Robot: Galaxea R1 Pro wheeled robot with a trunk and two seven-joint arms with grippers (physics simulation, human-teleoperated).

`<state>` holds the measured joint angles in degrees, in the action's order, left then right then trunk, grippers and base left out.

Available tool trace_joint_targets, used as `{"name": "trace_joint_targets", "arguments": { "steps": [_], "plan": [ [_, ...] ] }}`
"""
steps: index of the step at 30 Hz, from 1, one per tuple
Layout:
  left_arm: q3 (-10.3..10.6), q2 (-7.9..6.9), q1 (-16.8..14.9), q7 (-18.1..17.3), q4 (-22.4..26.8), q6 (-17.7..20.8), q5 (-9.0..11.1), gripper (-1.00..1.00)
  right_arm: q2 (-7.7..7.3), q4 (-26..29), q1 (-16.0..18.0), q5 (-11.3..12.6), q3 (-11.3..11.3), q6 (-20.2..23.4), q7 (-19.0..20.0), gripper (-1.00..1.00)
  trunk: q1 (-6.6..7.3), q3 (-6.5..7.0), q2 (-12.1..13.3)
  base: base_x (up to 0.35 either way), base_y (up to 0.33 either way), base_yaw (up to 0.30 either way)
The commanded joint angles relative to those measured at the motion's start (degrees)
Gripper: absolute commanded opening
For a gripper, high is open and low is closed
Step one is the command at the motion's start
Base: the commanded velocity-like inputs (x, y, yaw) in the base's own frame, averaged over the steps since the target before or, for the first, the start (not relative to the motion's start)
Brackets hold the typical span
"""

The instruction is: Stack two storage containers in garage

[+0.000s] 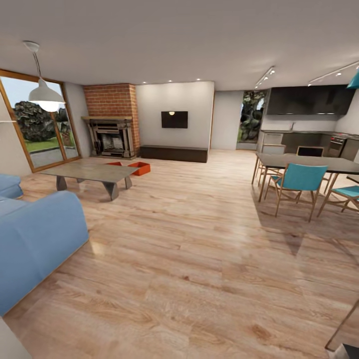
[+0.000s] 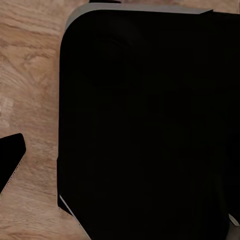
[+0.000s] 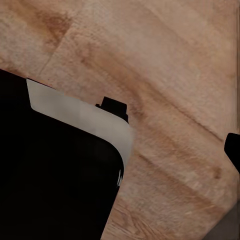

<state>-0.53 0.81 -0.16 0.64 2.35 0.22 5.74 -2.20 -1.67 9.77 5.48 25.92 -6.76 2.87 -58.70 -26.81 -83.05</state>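
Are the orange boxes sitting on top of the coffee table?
No, the two storage containers sit on the wood floor behind the coffee table, near the fireplace.

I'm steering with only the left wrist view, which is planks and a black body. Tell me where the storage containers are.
Observer: In the head view, the right container and the left container sit on the wood floor far ahead to the left, in front of the brick fireplace.
Operator: Name what stands in the way.
Observer: A grey coffee table stands on the near side of them and hides part of the left container. The blue sofa is close on the left.
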Motion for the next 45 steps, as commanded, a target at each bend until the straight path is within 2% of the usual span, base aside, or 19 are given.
{"name": "trace_joint_targets", "arguments": {
  "steps": [1, 45],
  "plan": [
    [0.0, 0.03, -0.02, 0.07, 0.03, 0.03, 0.59, 1.0, 0.01, -0.18, 0.07, 0.59, 0.36, -0.36, 0.3, 1.0, -0.03, -0.06, -0.03, 0.332, 0.0, 0.0],
    [0.0, 0.04, 0.0, 0.07, 0.03, -0.27, 0.59, 1.0, 0.39, -0.18, 0.07, 0.84, 0.19, 0.47, 0.31, 1.0, -0.03, -0.06, -0.03, 0.333, 0.0, 0.0]
  ]
}}
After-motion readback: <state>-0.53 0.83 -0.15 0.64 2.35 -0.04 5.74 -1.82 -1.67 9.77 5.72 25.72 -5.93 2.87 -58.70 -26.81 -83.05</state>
